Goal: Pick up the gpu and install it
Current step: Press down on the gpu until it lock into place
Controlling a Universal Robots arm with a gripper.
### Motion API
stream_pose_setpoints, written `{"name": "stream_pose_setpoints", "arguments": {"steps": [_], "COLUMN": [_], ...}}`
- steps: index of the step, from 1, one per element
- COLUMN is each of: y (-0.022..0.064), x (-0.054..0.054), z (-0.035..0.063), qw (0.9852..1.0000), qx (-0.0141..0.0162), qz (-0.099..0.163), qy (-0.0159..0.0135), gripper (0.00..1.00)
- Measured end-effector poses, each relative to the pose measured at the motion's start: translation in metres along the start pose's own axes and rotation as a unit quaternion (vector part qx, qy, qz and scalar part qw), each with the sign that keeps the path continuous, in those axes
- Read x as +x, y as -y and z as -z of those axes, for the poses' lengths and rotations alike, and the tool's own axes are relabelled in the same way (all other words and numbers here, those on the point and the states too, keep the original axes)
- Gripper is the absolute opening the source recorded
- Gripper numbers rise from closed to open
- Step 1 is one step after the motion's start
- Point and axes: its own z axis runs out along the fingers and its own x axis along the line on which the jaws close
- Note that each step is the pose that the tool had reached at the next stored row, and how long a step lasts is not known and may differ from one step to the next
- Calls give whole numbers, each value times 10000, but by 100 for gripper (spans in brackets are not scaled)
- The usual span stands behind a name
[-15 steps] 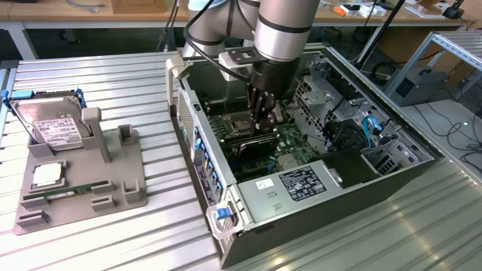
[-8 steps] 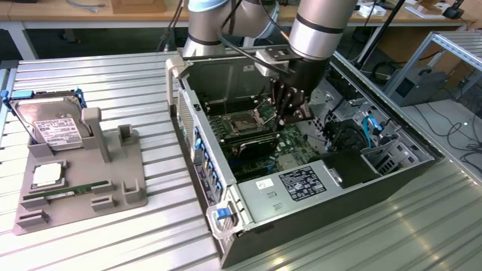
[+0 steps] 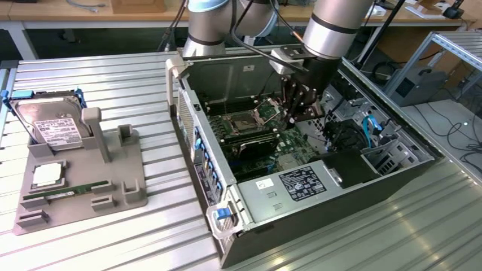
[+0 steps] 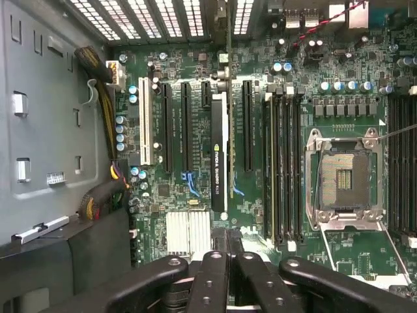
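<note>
Green motherboard (image 4: 260, 78) under my wrist camera, and the gpu (image 4: 219, 156) stands on edge among the expansion slots, its dark spine with white lettering facing me, its far end up at the case's vented rear wall. My hand (image 4: 225, 261) is clenched tight just above the card's near end; the fingers (image 4: 208, 280) don't pinch it but merely sit over it. From the exterior view, the hand (image 3: 301, 104) is down inside the open computer case (image 3: 249, 217), which lies on the ribbed metal counter (image 3: 113, 237). To the exterior view's left, well apart, a grey holder tray (image 3: 121, 186) carries the hard drive (image 3: 53, 127) and a green memory stick (image 3: 64, 193).
</note>
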Motion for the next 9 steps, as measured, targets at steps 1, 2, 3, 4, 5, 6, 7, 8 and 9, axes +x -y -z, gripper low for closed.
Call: {"name": "stream_pose_setpoints", "arguments": {"steps": [1, 2, 3, 4, 5, 6, 7, 8, 9], "y": [0, -75, -213, -368, -432, -479, -550, -627, -712], "x": [0, 1, 3, 5, 5, 5, 6, 6, 6], "z": [0, -10, -33, -67, -82, -92, -110, -131, -153], "qw": [10000, 10000, 10000, 10000, 10000, 10000, 10000, 10000, 10000], "qx": [0, 1, 4, 7, 8, 8, 9, 10, 11], "qz": [0, 0, 0, 0, 0, -1, 0, -1, -1], "qy": [0, 0, 0, 0, 0, 0, 0, 0, 0], "gripper": [11, 11, 11, 11, 11, 11, 11, 11, 11]}}
